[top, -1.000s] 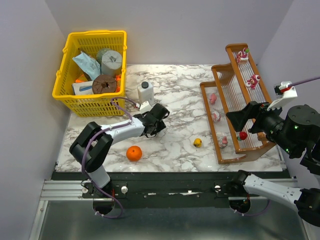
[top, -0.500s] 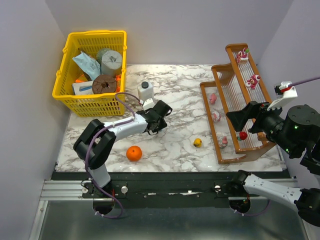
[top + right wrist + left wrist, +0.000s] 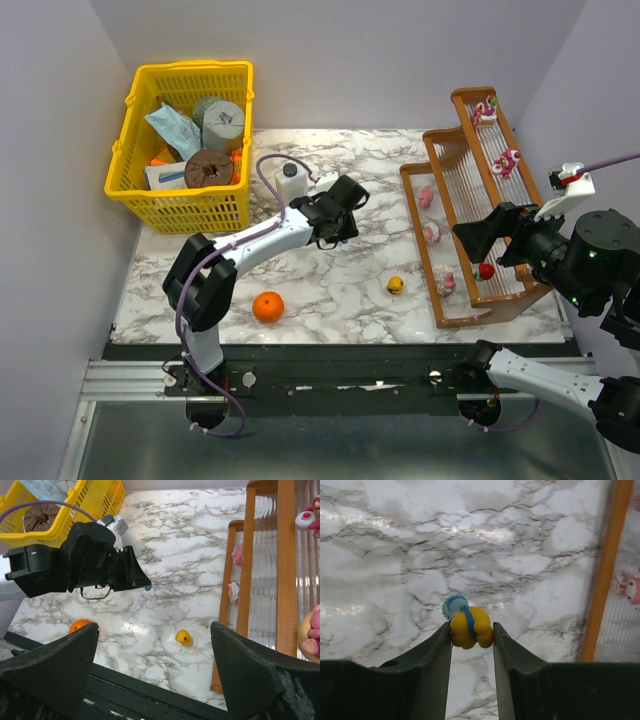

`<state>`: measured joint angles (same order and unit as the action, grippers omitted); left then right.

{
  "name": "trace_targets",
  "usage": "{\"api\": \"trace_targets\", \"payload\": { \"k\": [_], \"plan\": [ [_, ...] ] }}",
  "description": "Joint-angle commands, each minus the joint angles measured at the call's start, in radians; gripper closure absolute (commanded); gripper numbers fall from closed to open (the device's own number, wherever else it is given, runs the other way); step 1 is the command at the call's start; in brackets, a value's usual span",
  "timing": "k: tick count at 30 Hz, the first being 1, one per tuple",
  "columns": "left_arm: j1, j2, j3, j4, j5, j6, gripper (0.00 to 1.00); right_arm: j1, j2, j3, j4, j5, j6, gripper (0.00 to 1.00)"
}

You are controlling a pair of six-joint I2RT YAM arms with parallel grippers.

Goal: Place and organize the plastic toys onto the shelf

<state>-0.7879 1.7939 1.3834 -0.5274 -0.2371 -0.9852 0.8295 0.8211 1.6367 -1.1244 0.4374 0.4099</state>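
Observation:
My left gripper hangs over the middle of the table, shut on a yellow toy with a blue band pinched between its fingertips. The wooden shelf stands at the right, its orange rail at the edge of the left wrist view. Pink and red toys sit on its tiers. Another yellow toy lies on the marble in front of the shelf. My right gripper hovers open above the shelf, holding nothing.
A yellow basket filled with items stands at the back left. A white bottle stands just left of my left gripper. An orange ball lies near the front edge.
My left arm has swung to the right and back, toward the shelf, carrying the yellow toy. The right arm has not moved.

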Motion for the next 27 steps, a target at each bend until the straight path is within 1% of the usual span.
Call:
{"api": "trace_targets", "payload": {
  "k": [1, 3, 10, 12, 13, 16, 23, 27],
  "plan": [
    [-0.060, 0.060, 0.196, -0.124, 0.045, 0.092, 1.00, -0.003, 0.003, 0.015, -0.020, 0.029, 0.000, 0.00],
    [-0.100, 0.084, 0.256, -0.167, 0.048, 0.100, 1.00, -0.004, 0.003, 0.018, -0.017, 0.030, 0.000, 0.00],
    [-0.217, 0.180, 0.526, -0.217, 0.134, 0.071, 1.00, -0.004, 0.000, 0.026, -0.015, 0.029, -0.003, 0.00],
    [-0.238, 0.205, 0.580, -0.227, 0.163, 0.068, 1.00, -0.004, -0.002, 0.025, -0.014, 0.032, -0.005, 0.00],
    [-0.257, 0.231, 0.635, -0.233, 0.170, 0.068, 1.00, -0.004, -0.003, 0.023, -0.014, 0.031, -0.005, 0.00],
    [-0.280, 0.278, 0.735, -0.255, 0.188, 0.069, 1.00, -0.004, -0.010, 0.018, -0.014, 0.027, -0.005, 0.00],
    [-0.306, 0.337, 0.851, -0.197, 0.206, 0.056, 1.00, -0.004, -0.031, 0.000, -0.014, 0.027, -0.002, 0.00],
    [-0.310, 0.381, 0.911, -0.190, 0.196, 0.048, 1.00, -0.004, -0.040, -0.005, -0.020, 0.027, 0.003, 0.00]
  ]
}}
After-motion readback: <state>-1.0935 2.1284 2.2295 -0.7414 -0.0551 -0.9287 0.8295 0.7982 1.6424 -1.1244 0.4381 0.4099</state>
